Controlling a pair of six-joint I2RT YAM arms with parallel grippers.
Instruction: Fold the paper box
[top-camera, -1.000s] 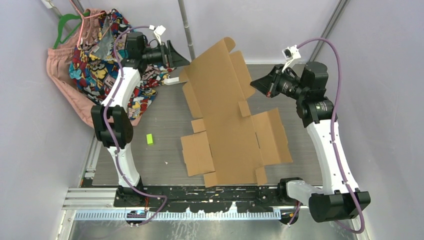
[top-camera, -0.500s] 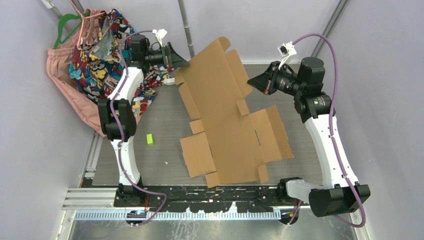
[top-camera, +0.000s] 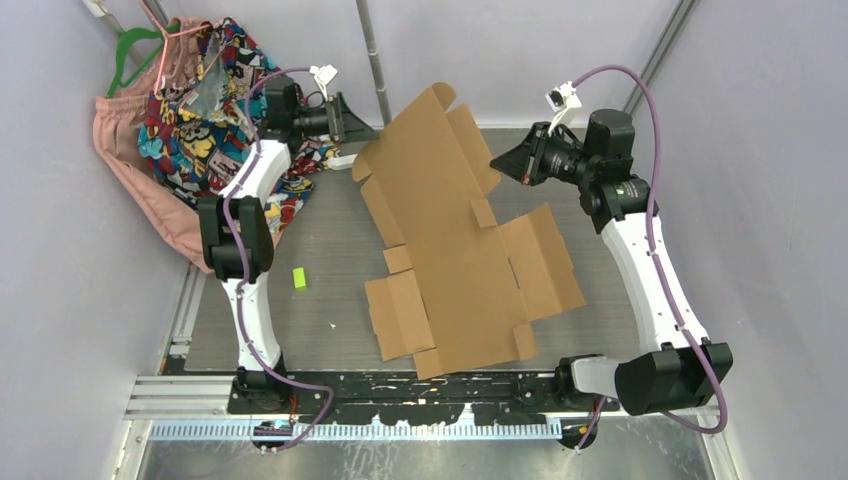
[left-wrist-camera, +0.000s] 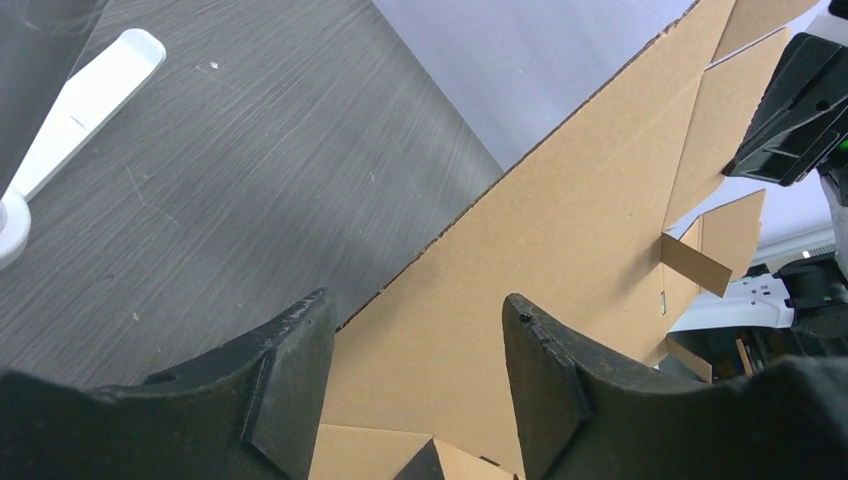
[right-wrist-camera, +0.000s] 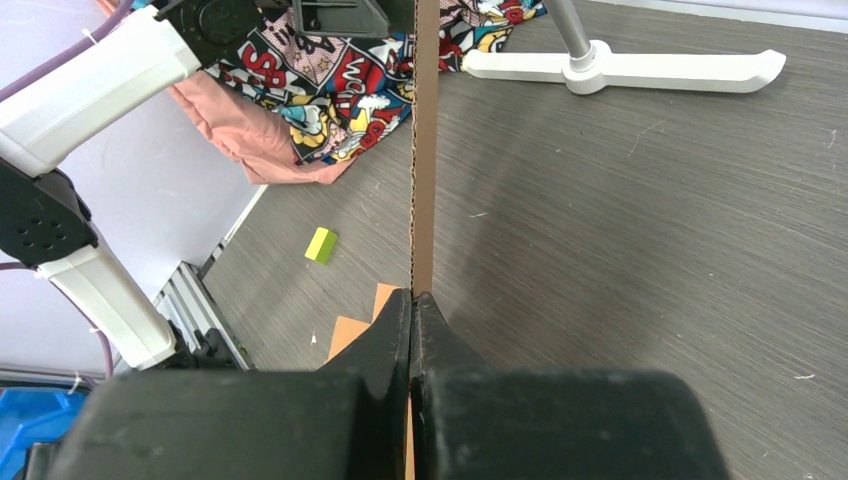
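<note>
the comic-print cloth (top-camera: 195, 110) bears lettering too small to read, heaped with one pink garment (top-camera: 125, 170) behind the left arm; one green block (top-camera: 299, 278) lies nearby. the single paper box (top-camera: 460, 250), an unfolded sheet, lies mid-table with its far end raised: the right gripper (right-wrist-camera: 411, 300) pinches one edge tight, the left gripper (left-wrist-camera: 415, 305) straddles the other, jaws apart

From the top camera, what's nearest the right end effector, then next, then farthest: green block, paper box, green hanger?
1. paper box, pinched in the right end effector.
2. green block, left of the box.
3. green hanger, far-left corner.
</note>
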